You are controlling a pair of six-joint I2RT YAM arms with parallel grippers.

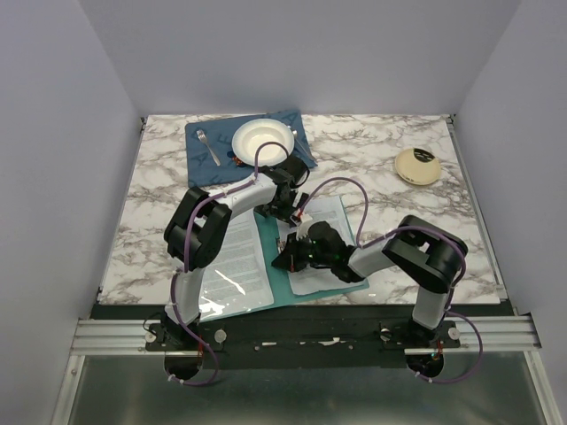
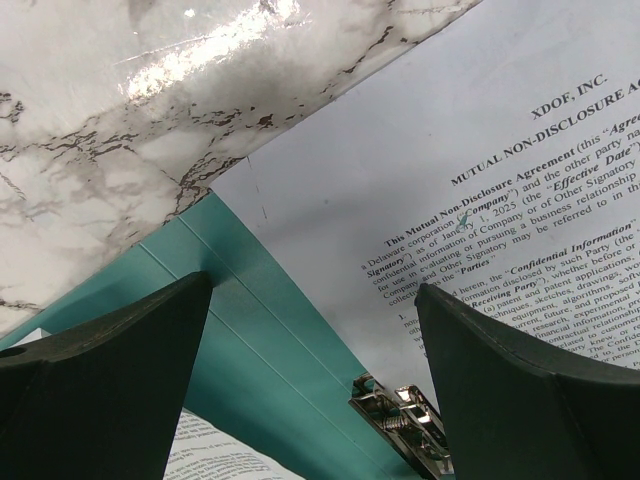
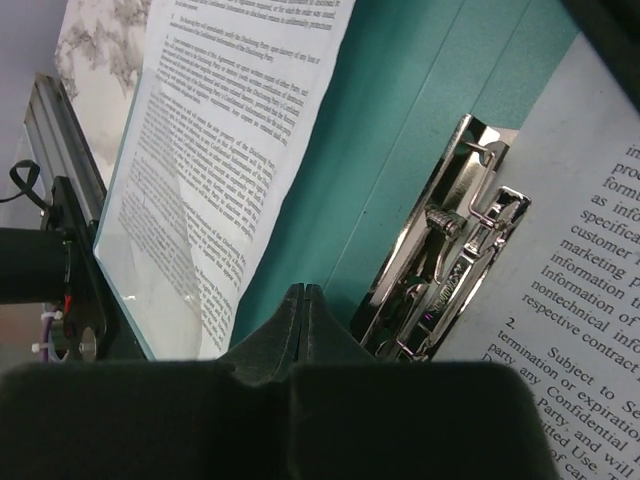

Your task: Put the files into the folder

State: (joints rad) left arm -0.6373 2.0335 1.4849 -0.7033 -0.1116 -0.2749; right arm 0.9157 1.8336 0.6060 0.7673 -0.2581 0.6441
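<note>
The teal folder (image 1: 276, 285) lies open near the table's front, its spine (image 2: 250, 340) running between two printed pages. White files (image 1: 341, 221) titled as a non-disclosure agreement lie on its right half (image 2: 480, 170). Another printed sheet (image 1: 239, 257) lies on the left half under a clear pocket (image 3: 200, 150). The metal spine clip (image 2: 400, 415) shows at the files' inner edge (image 3: 440, 260). My left gripper (image 1: 291, 211) hangs open and empty above the spine's far end (image 2: 315, 285). My right gripper (image 1: 285, 259) is shut on nothing, tips over the teal spine beside the clip (image 3: 303, 295).
A dark blue placemat (image 1: 204, 168) at the back left carries a white bowl (image 1: 263, 142) and a fork (image 1: 208, 146). A cream round object (image 1: 417, 166) sits at the back right. Both arms cross over the folder. The black front rail (image 1: 292, 319) borders the folder's near edge.
</note>
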